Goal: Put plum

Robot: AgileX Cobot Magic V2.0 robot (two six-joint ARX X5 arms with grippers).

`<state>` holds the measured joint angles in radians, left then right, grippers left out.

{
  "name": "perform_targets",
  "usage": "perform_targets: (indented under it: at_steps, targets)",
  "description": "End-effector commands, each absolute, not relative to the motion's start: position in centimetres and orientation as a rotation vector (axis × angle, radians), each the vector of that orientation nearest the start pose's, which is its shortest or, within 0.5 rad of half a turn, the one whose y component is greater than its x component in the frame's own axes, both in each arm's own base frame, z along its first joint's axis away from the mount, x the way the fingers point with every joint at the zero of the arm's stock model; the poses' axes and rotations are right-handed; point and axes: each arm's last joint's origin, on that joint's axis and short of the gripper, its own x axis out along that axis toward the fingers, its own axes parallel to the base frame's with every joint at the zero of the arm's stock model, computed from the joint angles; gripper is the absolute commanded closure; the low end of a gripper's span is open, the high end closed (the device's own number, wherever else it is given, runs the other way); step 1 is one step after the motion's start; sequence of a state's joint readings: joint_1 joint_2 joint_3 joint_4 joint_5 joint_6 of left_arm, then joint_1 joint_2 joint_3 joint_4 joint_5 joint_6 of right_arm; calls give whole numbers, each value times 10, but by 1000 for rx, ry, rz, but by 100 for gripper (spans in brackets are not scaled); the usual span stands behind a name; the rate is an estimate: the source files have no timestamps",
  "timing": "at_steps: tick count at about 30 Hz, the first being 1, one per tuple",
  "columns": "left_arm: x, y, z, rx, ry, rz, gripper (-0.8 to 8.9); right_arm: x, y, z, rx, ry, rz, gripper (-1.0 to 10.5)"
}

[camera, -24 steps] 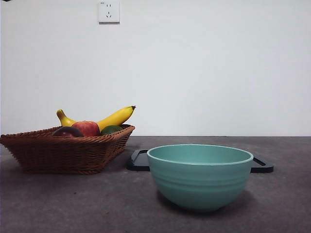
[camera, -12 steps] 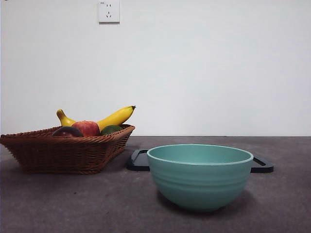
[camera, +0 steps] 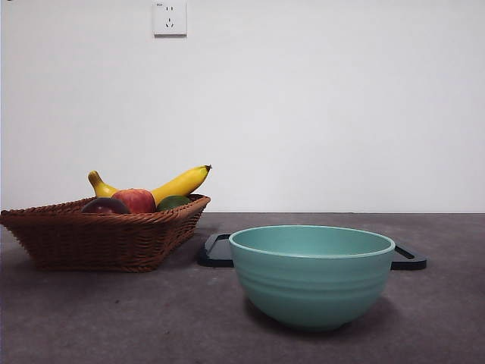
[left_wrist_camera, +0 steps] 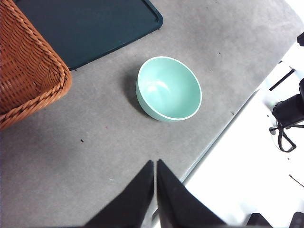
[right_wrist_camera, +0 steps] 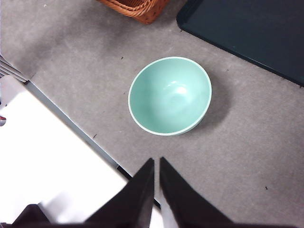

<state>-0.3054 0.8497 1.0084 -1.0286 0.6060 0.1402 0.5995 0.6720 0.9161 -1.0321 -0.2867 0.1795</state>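
Note:
The dark maroon plum lies in the wicker basket at the left, beside a red apple, a green fruit and a banana; only its top shows above the rim. An empty teal bowl stands in front on the grey table. Both arms hang high above the table, out of the front view. My left gripper is shut, over the table edge near the bowl. Above the same edge, with the bowl ahead of it, my right gripper is also shut.
A dark flat tray lies behind the bowl, seen also as the tray and the tray from the wrists. A basket corner shows in the left wrist view. A wall socket is on the white wall.

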Motion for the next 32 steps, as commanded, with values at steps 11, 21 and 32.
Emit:
perform_targets:
  at_steps: [11,21,32]
  targets:
    - [115,-45,365,146,376,-886,806,82,66,322,26,855,775,938]
    - [101,-15,359,293,-143,-368,806,82,66,322,26,855,776,938]
    - [96,-5,253,256,-109,-176,806,82,66,322,26,855,775,938]
